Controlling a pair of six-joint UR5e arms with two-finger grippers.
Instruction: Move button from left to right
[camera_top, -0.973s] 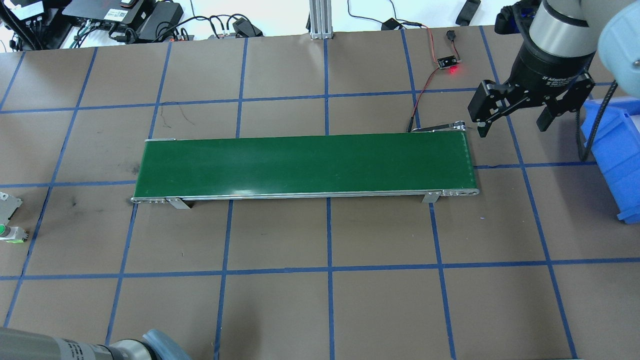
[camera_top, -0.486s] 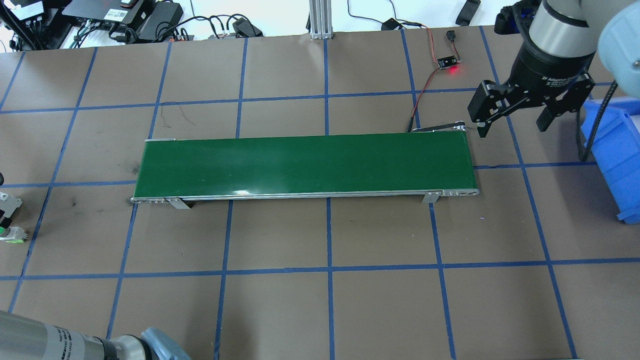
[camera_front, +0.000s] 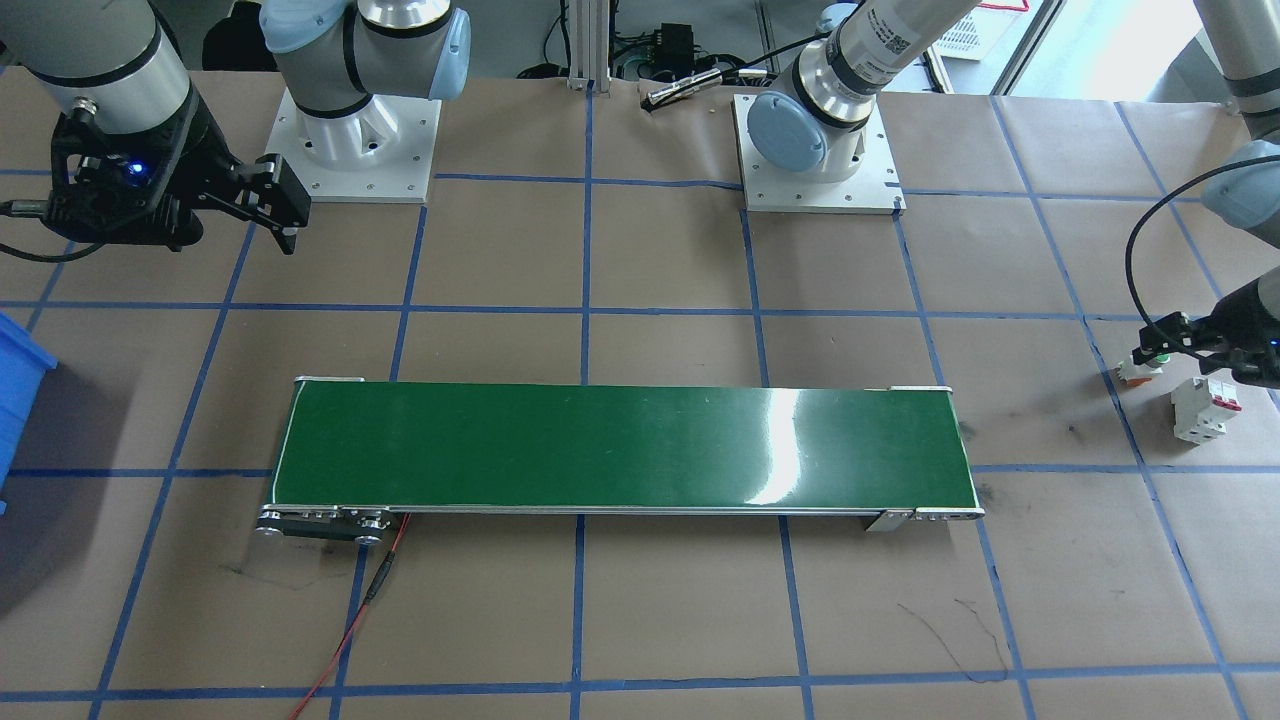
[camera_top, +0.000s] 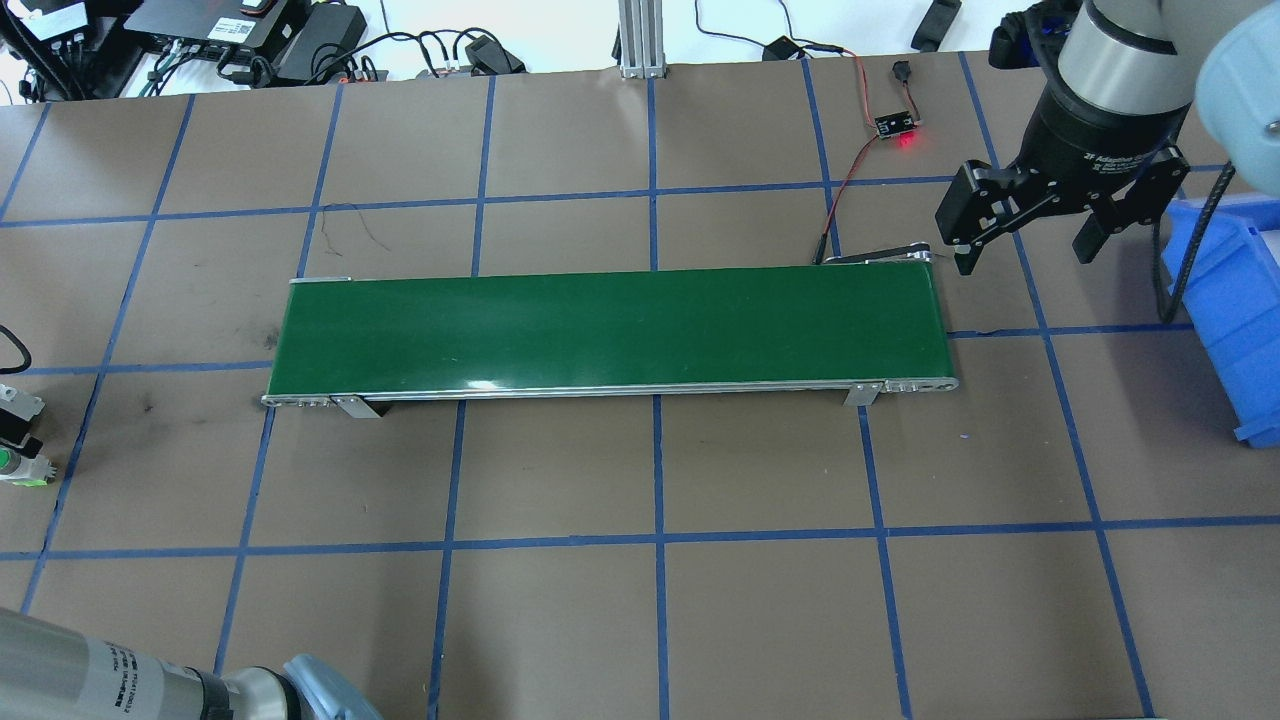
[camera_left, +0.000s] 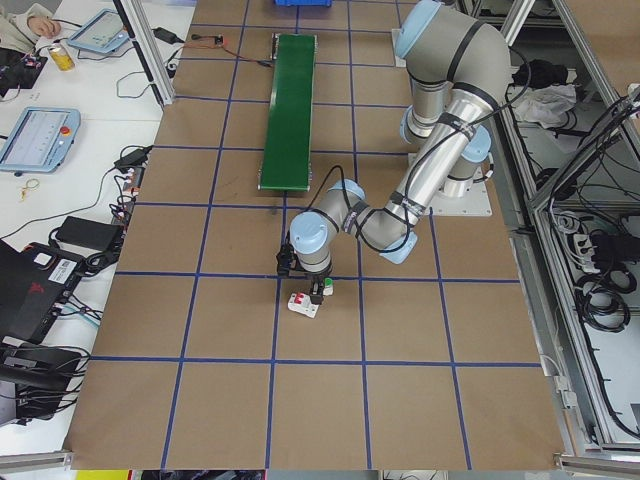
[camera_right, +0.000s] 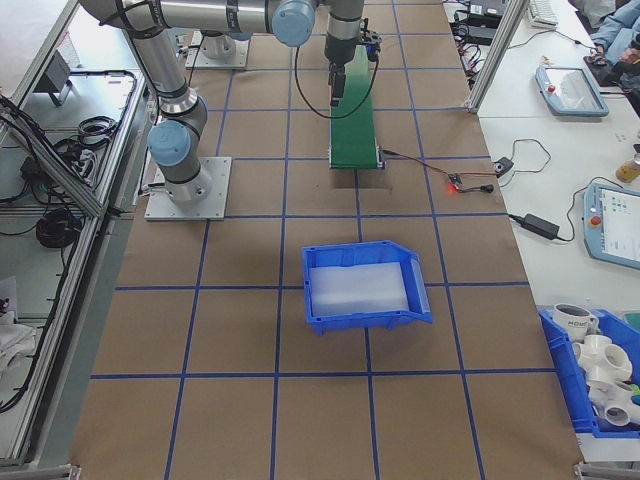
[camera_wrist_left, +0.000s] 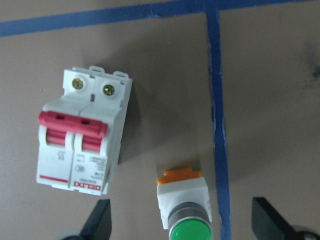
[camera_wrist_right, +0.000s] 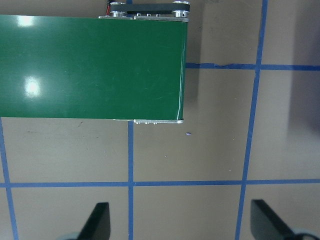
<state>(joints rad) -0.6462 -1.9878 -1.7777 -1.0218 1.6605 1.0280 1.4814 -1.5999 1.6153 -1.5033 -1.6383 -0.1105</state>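
The button (camera_wrist_left: 184, 207), green cap on a white body with an orange base, lies on its side on the brown table between the spread fingertips of my left gripper (camera_wrist_left: 182, 225), which is open and not touching it. From across the table the button (camera_front: 1141, 363) sits at the far right under the left gripper (camera_front: 1212, 336). At the overhead view's left edge the button (camera_top: 22, 468) shows small. My right gripper (camera_top: 1022, 252) hangs open and empty just past the conveyor's right end.
A white circuit breaker (camera_wrist_left: 81, 140) with red levers lies just beside the button. The green conveyor belt (camera_top: 610, 328) spans the table's middle. A blue bin (camera_top: 1232, 310) stands at the right edge. Red and black wires run to a small lit board (camera_top: 896, 126).
At the overhead view's left edge the left arm has come in, and a black part and cable now show over the breaker. The right arm has not moved.
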